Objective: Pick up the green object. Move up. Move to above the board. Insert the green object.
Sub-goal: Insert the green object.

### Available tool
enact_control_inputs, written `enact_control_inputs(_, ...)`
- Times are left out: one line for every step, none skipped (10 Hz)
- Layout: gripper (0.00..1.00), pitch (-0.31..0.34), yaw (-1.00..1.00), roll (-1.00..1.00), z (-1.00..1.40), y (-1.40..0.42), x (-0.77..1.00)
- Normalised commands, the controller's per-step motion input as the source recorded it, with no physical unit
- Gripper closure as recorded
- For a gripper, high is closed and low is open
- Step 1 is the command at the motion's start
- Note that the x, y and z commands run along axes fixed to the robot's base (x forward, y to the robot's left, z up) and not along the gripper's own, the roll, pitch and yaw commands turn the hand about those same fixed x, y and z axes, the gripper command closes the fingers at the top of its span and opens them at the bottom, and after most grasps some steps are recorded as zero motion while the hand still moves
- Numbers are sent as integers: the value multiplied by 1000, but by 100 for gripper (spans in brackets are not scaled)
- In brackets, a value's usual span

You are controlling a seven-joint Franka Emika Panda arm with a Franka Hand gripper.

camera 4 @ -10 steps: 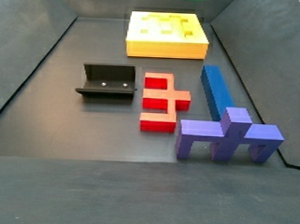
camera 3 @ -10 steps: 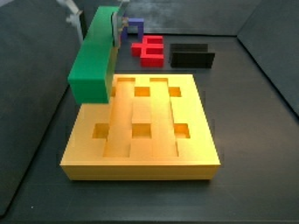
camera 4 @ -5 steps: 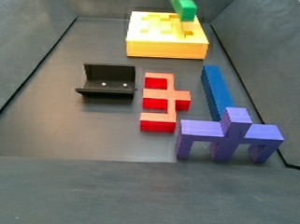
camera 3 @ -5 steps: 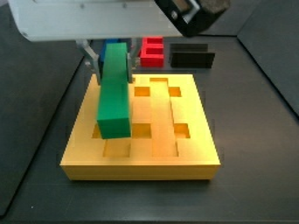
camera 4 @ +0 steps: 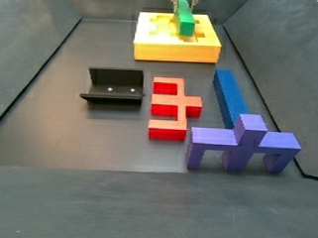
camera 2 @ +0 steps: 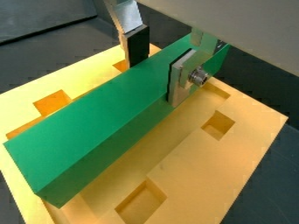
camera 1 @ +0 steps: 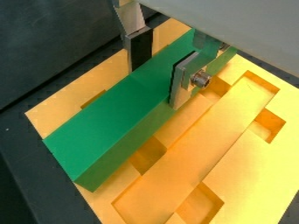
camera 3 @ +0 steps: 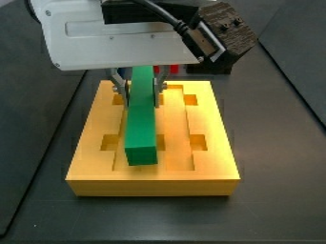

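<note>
The gripper (camera 1: 162, 63) clamps the green object (camera 1: 117, 122) lengthwise over the board (camera 3: 216, 162), above its left long slot, front end tilted down.

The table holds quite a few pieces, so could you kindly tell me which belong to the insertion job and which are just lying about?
Part of the job:
- green object, clamped in the gripper
- board, directly beneath it

Lying about:
- red block
- blue bar
- purple piece
- fixture
</note>
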Motion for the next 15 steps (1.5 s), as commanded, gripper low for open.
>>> enact_control_inputs(100, -131, 0, 89, -106, 157, -94)
enact_control_inputs(100, -130, 0, 110, -191, 177, -163)
enact_control_inputs(100, -134, 0, 116, -226, 169, -194)
enact_control_inputs(100, -149, 77, 153, -149, 0, -149)
enact_control_inputs(100, -116, 54, 213, -174, -51, -109)
enact_control_inputs(100, -71, 0, 209, -137, -89, -180)
enact_control_inputs(100, -70, 0, 157, -117, -137, -137)
enact_control_inputs(100, -60, -134, 134, -123, -217, -34)
enact_control_inputs(100, -44, -177, 127, -123, -260, 0)
enact_control_inputs(100, -20, -91, 130, -251, 0, 0)
enact_control_inputs(100, 0, -109, 16, -291, 149, 94)
enact_control_inputs(100, 0, -34, 6, -286, 249, 0)
enact_control_inputs(100, 0, 0, 0, -217, 200, -14)
enact_control_inputs(100, 0, 0, -11, 0, 20, 0)
enact_control_inputs(100, 0, 0, 0, 0, 0, 0)
